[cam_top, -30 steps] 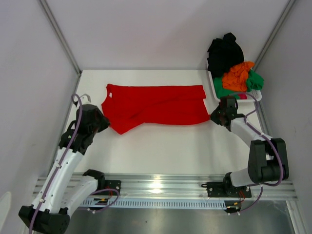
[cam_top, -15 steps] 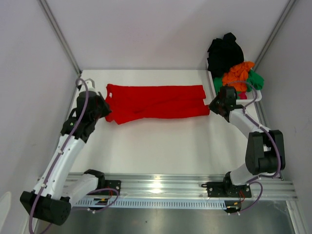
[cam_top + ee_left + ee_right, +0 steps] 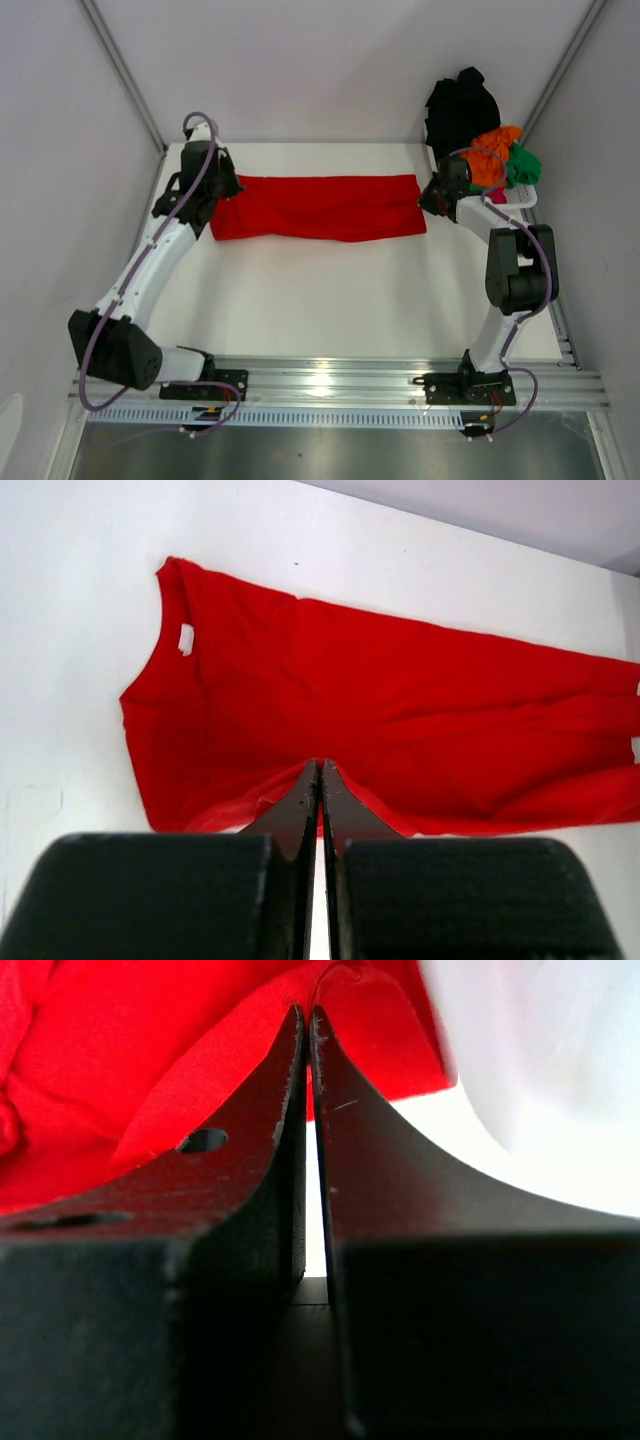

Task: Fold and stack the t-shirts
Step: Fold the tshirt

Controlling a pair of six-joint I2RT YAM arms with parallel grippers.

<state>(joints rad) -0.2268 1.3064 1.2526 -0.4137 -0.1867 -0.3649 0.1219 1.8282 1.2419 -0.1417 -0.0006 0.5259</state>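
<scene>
Two claws, both clamped shut on cloth. I have the red shirt (image 3: 320,207) lying as a long folded band across the table's (image 3: 330,300) far half. The left gripper (image 3: 320,770) pinches its left end, the right gripper (image 3: 305,1015) its right end. Beyond that, far right, the basket (image 3: 527,201) holds an orange shirt (image 3: 490,157), a green shirt (image 3: 523,166) and a sliver of pink shirt (image 3: 497,197). The black shirt (image 3: 460,105) is heaped behind.
</scene>
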